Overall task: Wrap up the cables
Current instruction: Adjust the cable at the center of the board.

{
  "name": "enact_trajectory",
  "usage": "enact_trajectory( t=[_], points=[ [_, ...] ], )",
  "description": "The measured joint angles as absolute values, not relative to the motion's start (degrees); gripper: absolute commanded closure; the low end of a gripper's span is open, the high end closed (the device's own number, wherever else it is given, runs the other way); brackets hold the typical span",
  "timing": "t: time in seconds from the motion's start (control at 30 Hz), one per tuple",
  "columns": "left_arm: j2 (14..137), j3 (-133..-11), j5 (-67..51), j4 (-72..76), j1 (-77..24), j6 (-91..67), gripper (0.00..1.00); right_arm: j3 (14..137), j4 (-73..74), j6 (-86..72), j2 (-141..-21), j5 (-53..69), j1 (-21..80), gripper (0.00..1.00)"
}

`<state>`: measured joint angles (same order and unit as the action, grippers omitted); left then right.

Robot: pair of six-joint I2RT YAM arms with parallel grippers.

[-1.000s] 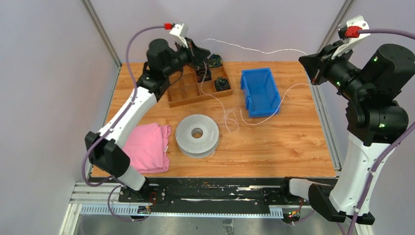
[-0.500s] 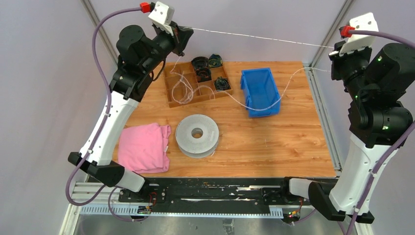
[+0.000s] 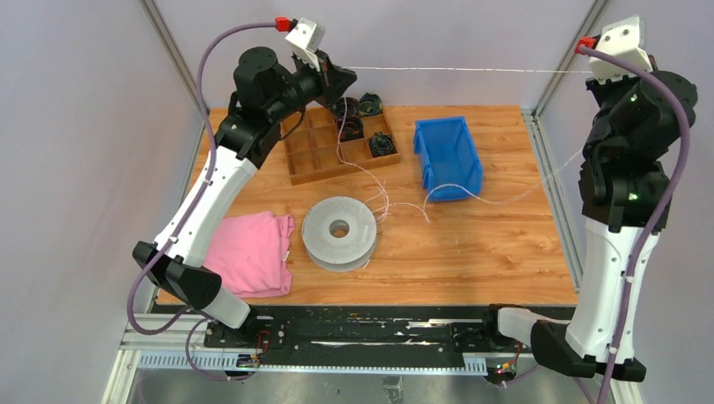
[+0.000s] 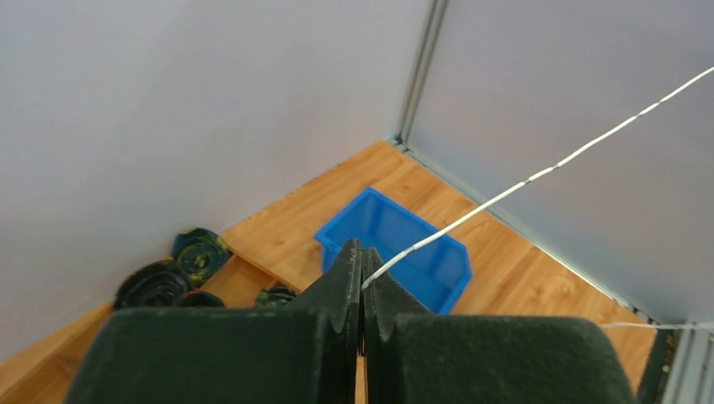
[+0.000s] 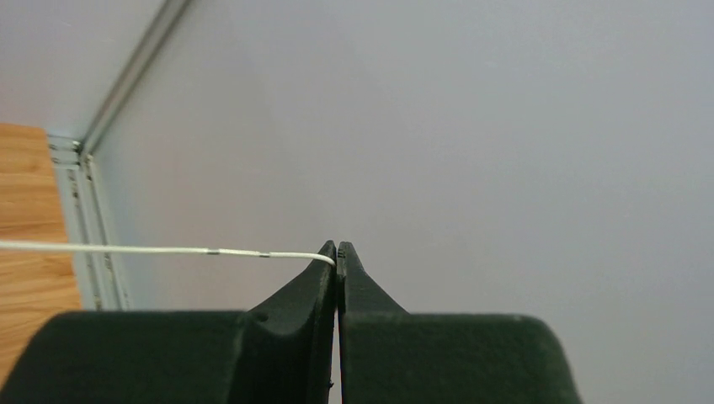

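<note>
A thin white-grey cable (image 3: 471, 70) is stretched taut and level high over the back of the table, between my two grippers. My left gripper (image 3: 345, 77) is shut on one part of it, above the wooden tray. My right gripper (image 3: 592, 74) is shut on another part, up by the right frame post. In the left wrist view the cable (image 4: 505, 192) runs up and right from the closed left gripper (image 4: 362, 257). In the right wrist view the cable (image 5: 168, 249) leaves the closed right gripper (image 5: 337, 250) to the left. Slack cable loops (image 3: 383, 202) hang down and lie on the table.
A wooden compartment tray (image 3: 307, 160) holds dark coiled bundles (image 3: 368, 105) at the back. A blue bin (image 3: 449, 156) stands to its right, with slack cable passing its front. A grey-white spool (image 3: 338, 231) and a pink cloth (image 3: 253, 252) lie nearer the front.
The left gripper swung out to the left and has come partway back right. The right gripper turned up and to the right. The span went from slack to taut, and the loops slid towards the spool.
</note>
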<state>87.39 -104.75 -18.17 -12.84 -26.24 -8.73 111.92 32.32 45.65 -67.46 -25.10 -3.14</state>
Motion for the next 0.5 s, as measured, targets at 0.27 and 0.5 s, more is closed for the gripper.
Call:
enact_trajectory(
  t=[0.27,0.5],
  points=[
    [90.7,-100.3,-20.1,-11.4,-30.7,-10.7,1.0,103.0,24.8,51.7,-69.3,-33.1,-3.2,0.99],
    [93.0,-94.7,-19.9,-11.0,-34.6,-11.0,1.0,82.8,25.5,48.7,-68.7,-30.5,-3.2,0.91]
  ],
)
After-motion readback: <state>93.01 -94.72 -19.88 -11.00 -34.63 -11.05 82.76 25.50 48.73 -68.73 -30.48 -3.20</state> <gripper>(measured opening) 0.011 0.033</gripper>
